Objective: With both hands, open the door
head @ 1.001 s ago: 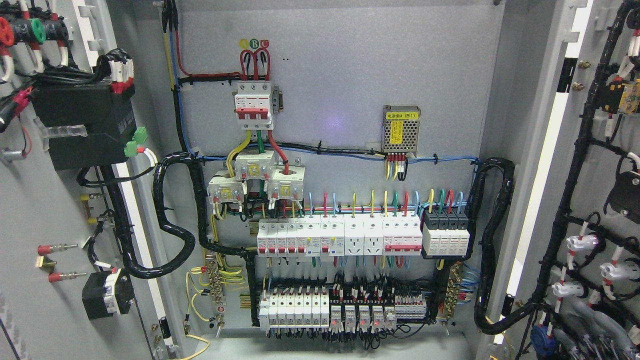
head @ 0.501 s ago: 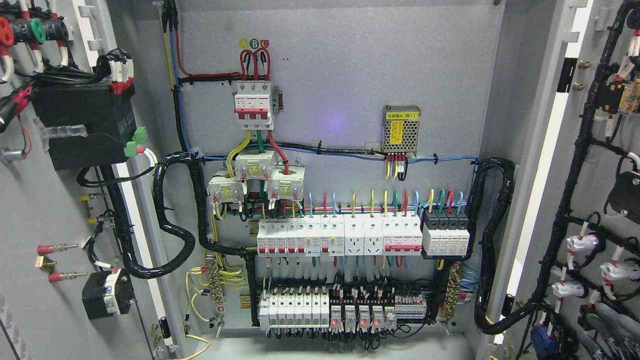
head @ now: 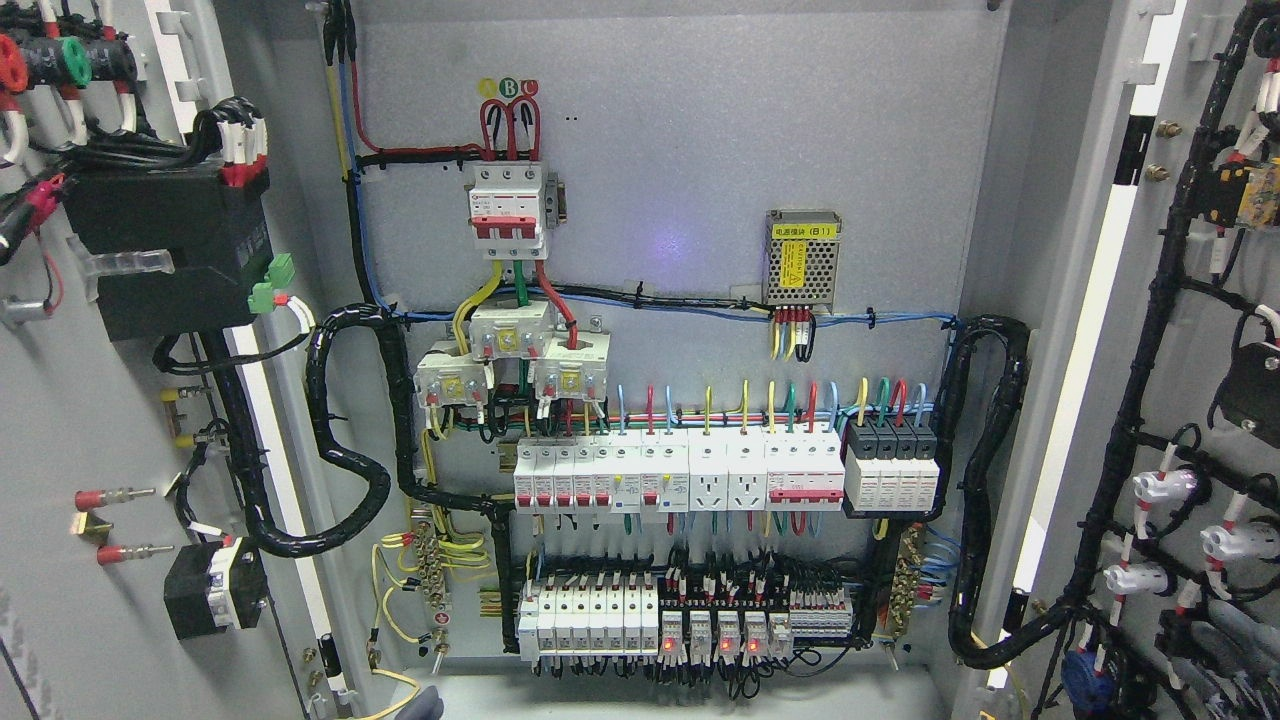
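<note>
Two doors of the electrical cabinet stand swung wide open, and the head view looks straight into the wiring. The left door [head: 70, 420] fills the picture's left edge with its inner face turned to the camera; it carries a black module [head: 165, 250] with white-sleeved wires on top and a smaller black switch body [head: 210, 590] lower down. The right door [head: 1200, 340] fills the right edge, also inner face out, and is crossed by a black cable harness [head: 1150, 330] with white connectors.

Between them, the grey back panel [head: 680, 150] holds a three-pole main breaker [head: 508, 205] with red handles near the top. A perforated metal power supply [head: 802, 258] with a yellow label sits to its right. Three white current transformers [head: 510, 360] are clustered below the breaker. Under those runs a row of white circuit breakers and sockets [head: 700, 470], and a lower row of breakers and relays [head: 680, 620] sits near the cabinet floor. Black corrugated conduit loops from each door into the cabinet, on the left [head: 345, 440] and on the right [head: 985, 480].

Only a dark grey tip of the left hand [head: 420, 705] shows, at the bottom edge left of the middle, below the cabinet floor and touching neither door. Too little of it is visible to tell whether it is spread or closed.
</note>
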